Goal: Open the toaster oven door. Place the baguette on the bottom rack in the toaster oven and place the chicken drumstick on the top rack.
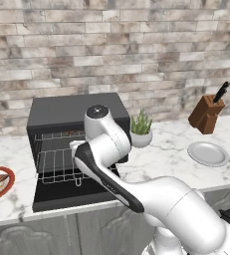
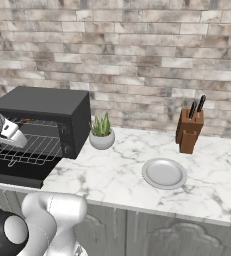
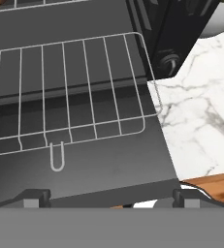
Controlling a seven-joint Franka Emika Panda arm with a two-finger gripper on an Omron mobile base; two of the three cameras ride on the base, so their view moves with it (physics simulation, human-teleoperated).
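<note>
A marble counter (image 1: pixel 156 159) ran under a brick wall. On it the toaster oven (image 1: pixel 71 112) stood with its door (image 1: pixel 66 194) folded flat, the bottom rack (image 3: pixel 65 92) slid out over it. The gripper (image 3: pixel 111 197) hovered above with 2 fingertips (image 3: pixel 33 197) apart, holding nothing.

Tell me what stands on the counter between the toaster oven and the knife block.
In the right base view, a small potted plant stands right beside the toaster oven; a grey plate lies nearer the knife block, closer to the counter's front edge.
</note>
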